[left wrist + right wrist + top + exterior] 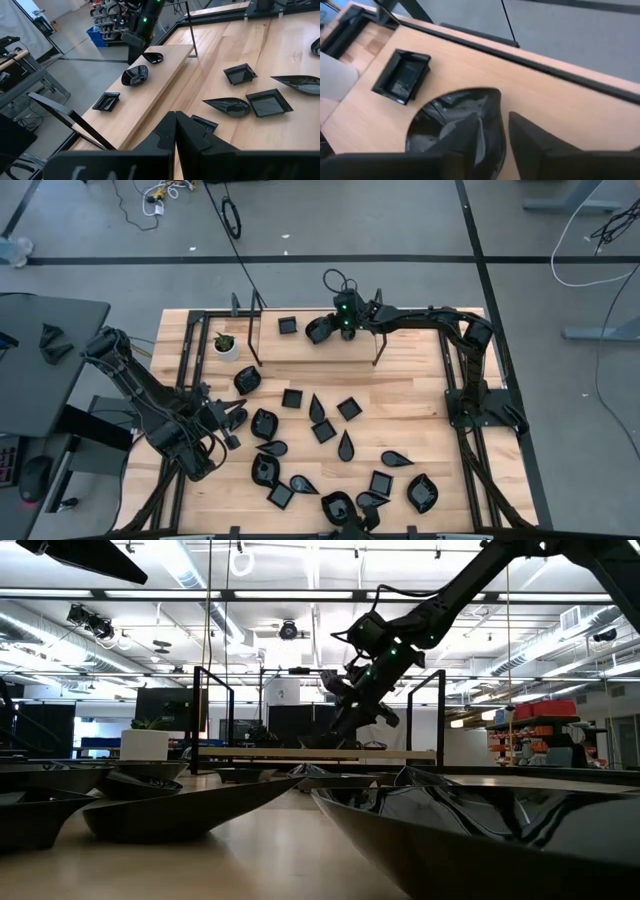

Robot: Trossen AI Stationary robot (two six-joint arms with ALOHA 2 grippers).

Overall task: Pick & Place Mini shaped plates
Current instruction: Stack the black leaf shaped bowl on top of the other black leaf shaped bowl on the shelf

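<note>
Right gripper (322, 330) is over the raised wooden shelf (400, 345) at the far side of the worktop (420, 415), right at a rounded black plate (457, 125). In the right wrist view the jaws are parted a little, one finger over the plate, the other just past its rim; plate lies flat on the shelf, not clamped. A square plate (288, 325) sits on the same shelf just beside it, toward the small white pot with the plant (226, 345).

Left gripper (228, 425) waits high over the near-left of the worktop, jaws closed on nothing, fingers pressed together in the left wrist view.

Remaining mini shaped plates (330, 430) (square, teardrop, rounded) are scattered across the middle and near side of the worktop, mostly apart from each other.
</note>
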